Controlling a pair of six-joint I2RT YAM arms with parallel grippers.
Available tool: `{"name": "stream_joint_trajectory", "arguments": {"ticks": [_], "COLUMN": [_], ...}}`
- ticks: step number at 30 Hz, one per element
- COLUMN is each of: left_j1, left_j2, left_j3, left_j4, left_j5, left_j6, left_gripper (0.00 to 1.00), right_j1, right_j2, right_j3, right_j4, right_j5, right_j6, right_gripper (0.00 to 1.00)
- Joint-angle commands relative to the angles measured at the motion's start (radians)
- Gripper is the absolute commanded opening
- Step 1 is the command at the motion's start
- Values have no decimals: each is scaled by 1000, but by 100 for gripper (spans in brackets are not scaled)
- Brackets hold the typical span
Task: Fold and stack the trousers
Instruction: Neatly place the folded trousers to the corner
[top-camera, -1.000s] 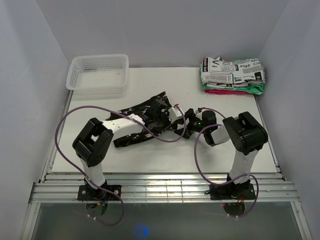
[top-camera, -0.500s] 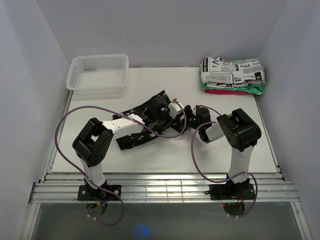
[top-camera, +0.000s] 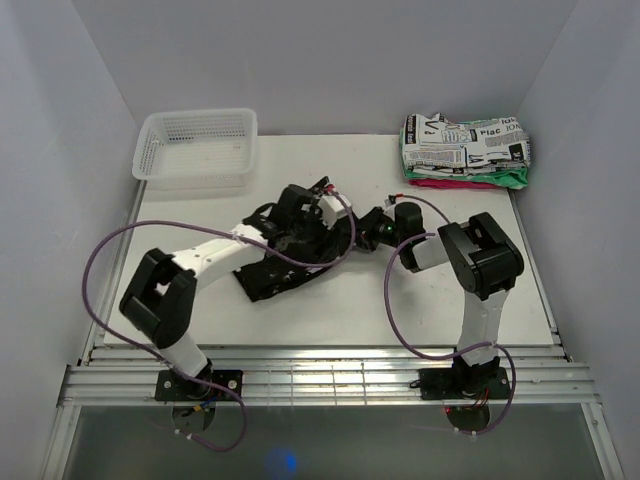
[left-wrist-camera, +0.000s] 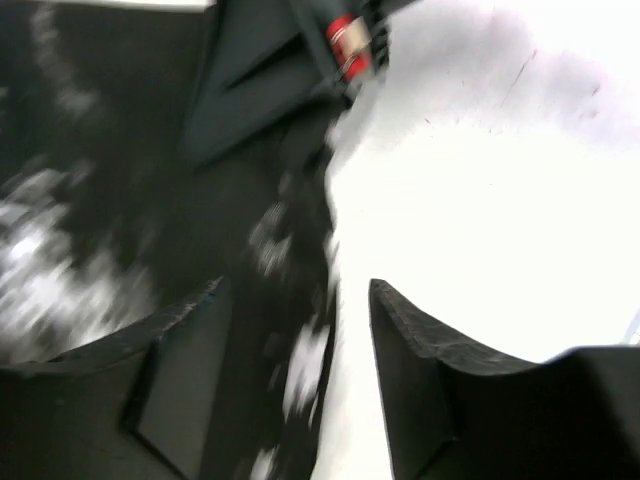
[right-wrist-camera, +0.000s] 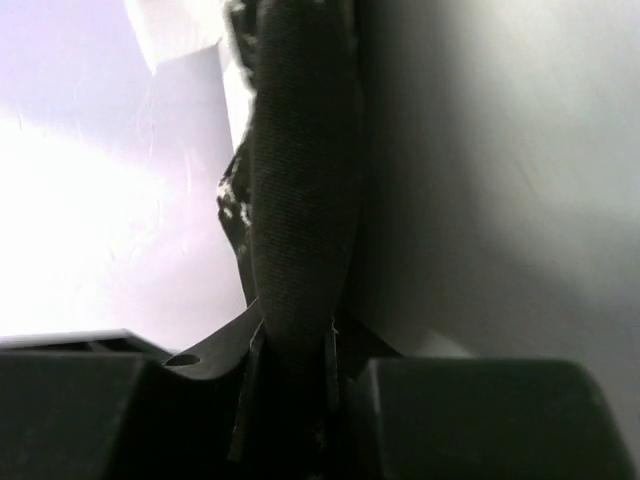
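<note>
trousers (top-camera: 268, 278) lie bunched in a dark crumpled heap at mid-desk, a little left of centre, long side running diagonally from near-left to far-right; no clean flat fold visible in the top view; right end effector (right-wrist-camera: 295, 345) is pinched narrow on a rolled edge of the trousers at the right end of the heap, and the fabric ridge runs straight out from between its fingers; left end effector (left-wrist-camera: 295, 295) stands wide, one finger over the splotched cloth and the other over bare desk (top-camera: 350, 310); nothing clamped in it as far as the blurred wrist view shows; both arms meet over the heap, so the top view hides much of the cloth; folded pile of garments (top-camera: 465, 150), newspaper print on top with red and green under it, sits at the far right corner, well apart from the trousers; white basket (top-camera: 195, 148) at the far left corner; progress, judged: folding underway but early to middle, garment looks gathered, not squared; left to do: flatten, finish the folds, carry to the pile and set on top; stacking not yet begun
</note>
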Motion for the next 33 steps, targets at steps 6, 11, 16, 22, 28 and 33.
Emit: {"name": "stream_joint_trajectory", "arguments": {"ticks": [6,11,16,22,28,33], "left_j1": [211,265,271,271,271,271], "left_j2": [-334,-354,-328,-315,-335,-349], "left_j3": [-78,-108,-92,-79,-106,-131], "left_j4": [-156,-151,-151,-149,-148,-139], "left_j5": [56,31,23,28,25,26], "left_j6": [-9,0,12,14,9,5], "left_gripper": [74,74,75,75,74,74], "right_j1": [-118,-140,-166,-212,-244,-261], "right_j2": [-117,-108,-98,-24,82,126], "right_j3": [426,626,803,1012,1270,1377], "right_j4": [-405,-650,-703,-736,-834,-853], "right_j5": [-192,-102,-39,-16,-23,-3], "right_j6": [-715,-1148,-1313,-1396,-1461,-1459], "right_gripper": [8,8,8,8,8,8]}}
